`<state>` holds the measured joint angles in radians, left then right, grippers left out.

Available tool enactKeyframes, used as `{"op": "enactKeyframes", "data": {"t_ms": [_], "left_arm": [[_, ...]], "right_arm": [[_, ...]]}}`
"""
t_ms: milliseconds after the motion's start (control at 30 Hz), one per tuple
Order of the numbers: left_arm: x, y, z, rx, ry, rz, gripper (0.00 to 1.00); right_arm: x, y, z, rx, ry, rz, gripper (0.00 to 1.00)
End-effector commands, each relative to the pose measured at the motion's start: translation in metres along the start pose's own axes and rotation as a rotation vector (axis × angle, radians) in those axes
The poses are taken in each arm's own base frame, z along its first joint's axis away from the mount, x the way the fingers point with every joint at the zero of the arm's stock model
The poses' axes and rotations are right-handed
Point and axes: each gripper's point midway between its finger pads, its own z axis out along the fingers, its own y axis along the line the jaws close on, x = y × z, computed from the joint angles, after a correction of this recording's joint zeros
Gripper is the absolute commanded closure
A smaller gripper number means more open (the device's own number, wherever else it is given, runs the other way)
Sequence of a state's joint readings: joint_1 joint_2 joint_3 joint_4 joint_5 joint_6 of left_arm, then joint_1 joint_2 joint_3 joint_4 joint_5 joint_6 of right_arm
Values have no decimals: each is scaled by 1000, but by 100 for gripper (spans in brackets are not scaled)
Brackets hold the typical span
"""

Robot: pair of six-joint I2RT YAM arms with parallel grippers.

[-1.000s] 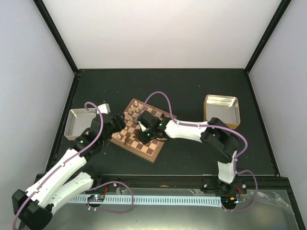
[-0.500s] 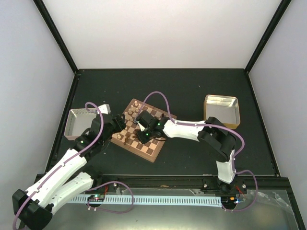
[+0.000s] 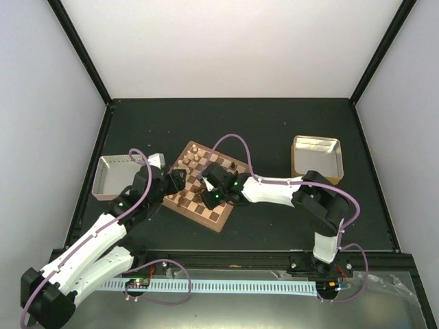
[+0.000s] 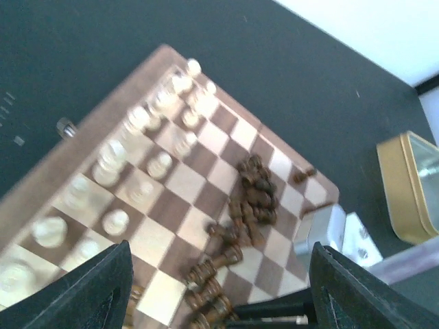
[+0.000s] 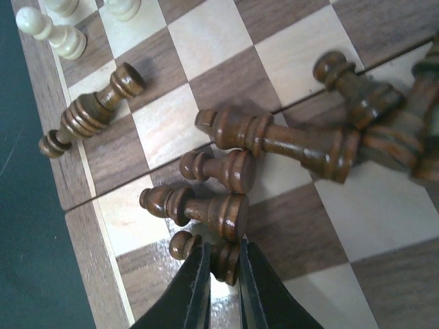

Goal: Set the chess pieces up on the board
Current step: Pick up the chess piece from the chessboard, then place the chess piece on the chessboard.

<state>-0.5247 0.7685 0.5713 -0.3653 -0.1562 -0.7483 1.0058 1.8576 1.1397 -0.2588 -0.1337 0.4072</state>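
The board [image 3: 218, 220] lies at an angle in the middle of the table. Pale chess pieces [image 4: 147, 147] stand along its far-left rows. Dark chess pieces [image 4: 255, 192] lie toppled in a heap on its squares. My right gripper [image 5: 223, 245] is low over the board's near edge, shut on the base of a dark pawn [image 5: 219, 260] that lies on its side. A dark bishop and another dark pawn lie just beyond it, touching. My left gripper [image 4: 221, 247] hovers open above the board's left side with nothing between its fingers.
A silver tray [image 3: 110, 177] sits left of the board and a gold tray [image 3: 317, 157] at the right. A dark piece [image 5: 92, 113] lies alone near the board's edge, next to two pale pawns [image 5: 51, 31]. Black frame posts bound the table.
My right gripper's fingers have closed on the lying dark pawn. The left arm has moved right, farther over the board's left edge.
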Motion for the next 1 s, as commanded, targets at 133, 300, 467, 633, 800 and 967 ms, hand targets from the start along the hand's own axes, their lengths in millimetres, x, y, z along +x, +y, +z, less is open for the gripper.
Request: {"op": "enactKeyframes", "data": {"t_ms": [133,300,467,633,800,967], "left_arm": [[66,-33,16,282,266,-89,28],[85,-38,21,344,340,-141,30],[86,-37,25,344,341,-171,31],[86,-36,26,352,325,-240,35],[83,-33,25,369,286,-301,45],[75,-41,21,423,250,-296,56]], "right_arm": [[-14,11,-27,-60,-123,69,90],[-23,16,-42,-108,-179,105,90],[-28,17,-52,-136,-202,135,90],[-33,19,-63,-173,-234,173,90],[-39,18,-73,-216,-257,237,90],[-44,17,-84,-294,-290,319,90]]}}
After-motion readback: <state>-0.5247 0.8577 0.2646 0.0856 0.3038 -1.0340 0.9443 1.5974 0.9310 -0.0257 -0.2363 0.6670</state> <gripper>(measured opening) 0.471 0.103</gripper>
